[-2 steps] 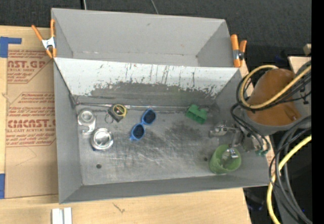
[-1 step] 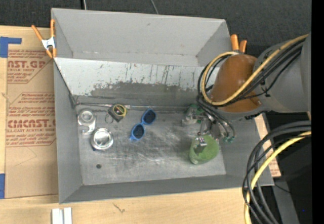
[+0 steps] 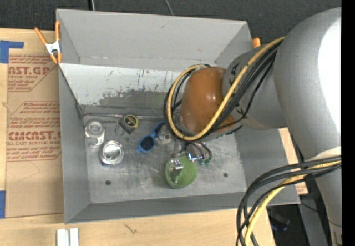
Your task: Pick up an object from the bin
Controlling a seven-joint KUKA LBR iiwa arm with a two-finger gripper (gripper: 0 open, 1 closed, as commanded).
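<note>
My gripper [image 3: 182, 161] reaches down under the arm's wrist, at the front middle of the bin floor. Its lower end is right over a round green thing [image 3: 183, 175] and covers that thing's top left part. Whether it touches the green thing is hidden. A small blue thing [image 3: 146, 144] lies just left of the gripper, with a small grey metal piece [image 3: 163, 137] beside it.
Further left lie a dark ring with a brass rim [image 3: 130, 123], a shiny round metal lid [image 3: 112, 154] and a clear glassy piece [image 3: 94, 130]. The arm with its cables covers the bin's right side.
</note>
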